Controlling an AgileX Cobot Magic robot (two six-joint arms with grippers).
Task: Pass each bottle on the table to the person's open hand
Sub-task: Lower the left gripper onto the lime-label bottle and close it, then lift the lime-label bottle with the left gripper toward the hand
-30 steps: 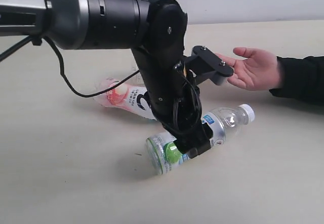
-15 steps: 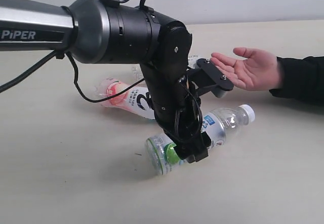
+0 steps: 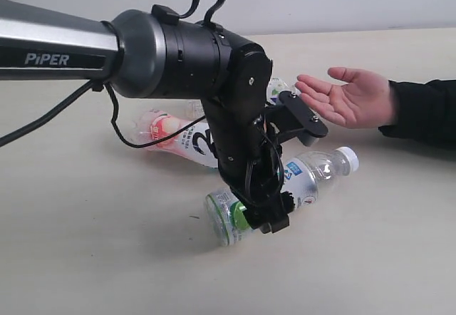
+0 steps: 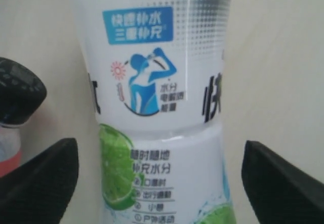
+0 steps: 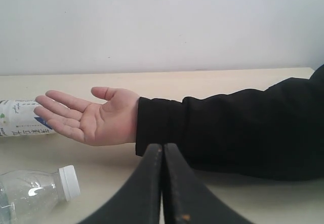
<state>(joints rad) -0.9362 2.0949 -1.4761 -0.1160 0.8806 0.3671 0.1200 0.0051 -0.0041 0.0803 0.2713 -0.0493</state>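
The silver-green labelled bottle (image 3: pixel 310 176) with a white cap (image 3: pixel 347 158) lies on its side on the table (image 3: pixel 85 258). My left gripper (image 3: pixel 265 214) is down over its middle, open. In the left wrist view the bottle (image 4: pixel 152 107) fills the space between the fingers (image 4: pixel 40 178), with gaps on both sides. The pink-white bottle (image 3: pixel 167 133) lies behind the arm, its black cap (image 4: pixel 17 89) beside the left finger. A white-labelled bottle (image 5: pixel 20 117) lies beyond the person's open hand (image 3: pixel 353 97). My right gripper (image 5: pixel 163 150) is shut and empty, held well above the table, facing the person's sleeve.
The person's dark-sleeved forearm (image 5: pixel 228 127) rests across the table on the right. The left arm's black body (image 3: pixel 178 58) hides the table's middle. A pale wall (image 5: pixel 162 21) stands behind the table.
The left gripper has sunk a little lower over the silver-green bottle and the arm has shifted slightly right. The bottles and the hand have stayed put.
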